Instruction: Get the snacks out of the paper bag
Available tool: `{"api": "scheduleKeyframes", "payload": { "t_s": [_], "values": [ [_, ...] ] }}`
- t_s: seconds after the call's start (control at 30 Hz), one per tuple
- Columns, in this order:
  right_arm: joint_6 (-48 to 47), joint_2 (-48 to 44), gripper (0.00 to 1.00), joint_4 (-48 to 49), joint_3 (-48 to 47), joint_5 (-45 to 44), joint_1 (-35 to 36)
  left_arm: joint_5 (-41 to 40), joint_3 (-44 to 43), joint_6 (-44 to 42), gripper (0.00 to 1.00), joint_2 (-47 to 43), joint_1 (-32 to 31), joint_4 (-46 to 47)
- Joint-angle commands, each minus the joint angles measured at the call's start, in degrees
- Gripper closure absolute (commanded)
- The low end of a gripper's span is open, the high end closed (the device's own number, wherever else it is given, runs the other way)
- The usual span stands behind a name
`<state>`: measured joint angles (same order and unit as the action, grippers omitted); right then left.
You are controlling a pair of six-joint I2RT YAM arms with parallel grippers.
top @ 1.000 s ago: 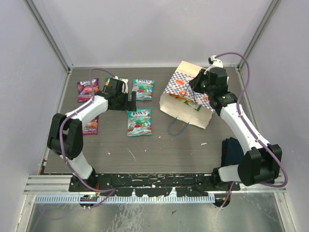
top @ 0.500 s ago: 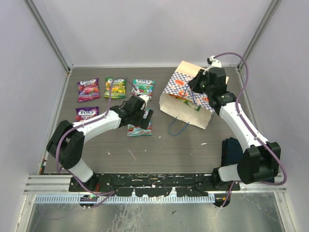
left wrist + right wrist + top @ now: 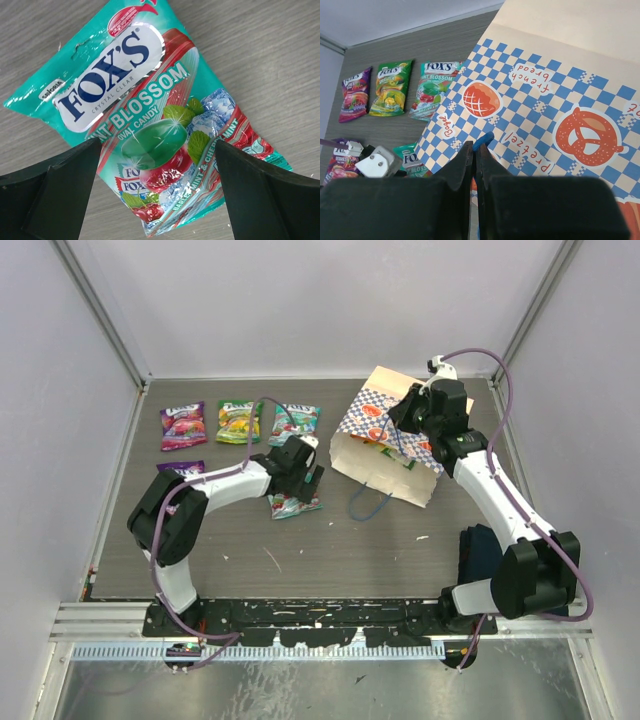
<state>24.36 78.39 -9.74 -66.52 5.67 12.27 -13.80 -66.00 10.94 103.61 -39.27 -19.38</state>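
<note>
— What lies at the far left, seen from above?
— A glossy purple candy packet (image 3: 182,426), a green packet (image 3: 238,421) and a teal packet (image 3: 297,420) in a row. A second purple packet (image 3: 175,472) lies half under the left arm.
— And the left gripper (image 3: 300,480)?
— Spread wide. Its wrist view shows the black fingers (image 3: 60,195) straddling a teal mint packet (image 3: 150,125).
— The bag?
— The tan paper bag (image 3: 385,440) with blue-white checks lies right of centre. The right gripper (image 3: 474,150) is pressed together on its thin blue cord handle (image 3: 483,141), clear only from the right wrist.
</note>
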Motion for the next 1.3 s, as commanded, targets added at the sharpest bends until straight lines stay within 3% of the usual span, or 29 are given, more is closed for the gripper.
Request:
{"api": "scheduleKeyframes", "payload": {
  "t_s": [0.0,0.3,0.6,0.77,0.9,1.1,1.27],
  "values": [
    [0.26,0.05,0.99,3.49,-0.45,0.13,0.27,-2.05,-2.45,-2.28,0.00,3.15,0.36,0.83],
    [0.07,0.06,0.99,3.41,-0.47,0.13,0.22,-2.46,-5.27,-2.34,0.02,2.03,0.57,-0.23],
    [0.45,0.44,0.99,3.59,-0.63,0.13,0.38,2.16,0.30,-1.00,0.02,-14.29,-0.04,3.91],
    [1.16,1.03,0.99,4.08,-0.93,-0.21,1.15,8.50,8.84,4.59,0.02,-22.66,-2.22,17.66],
    [1.47,1.49,0.99,4.18,-1.37,-0.60,2.16,9.66,14.92,12.09,0.02,-22.51,-6.16,37.28],
    [1.66,0.71,0.99,3.69,-1.86,-1.46,3.18,9.98,15.22,28.47,0.02,-8.57,-8.67,63.28],
    [0.64,-1.48,0.99,2.34,-1.85,-3.26,3.18,2.69,9.32,29.73,0.01,6.04,-10.54,75.64]
  ]
}}
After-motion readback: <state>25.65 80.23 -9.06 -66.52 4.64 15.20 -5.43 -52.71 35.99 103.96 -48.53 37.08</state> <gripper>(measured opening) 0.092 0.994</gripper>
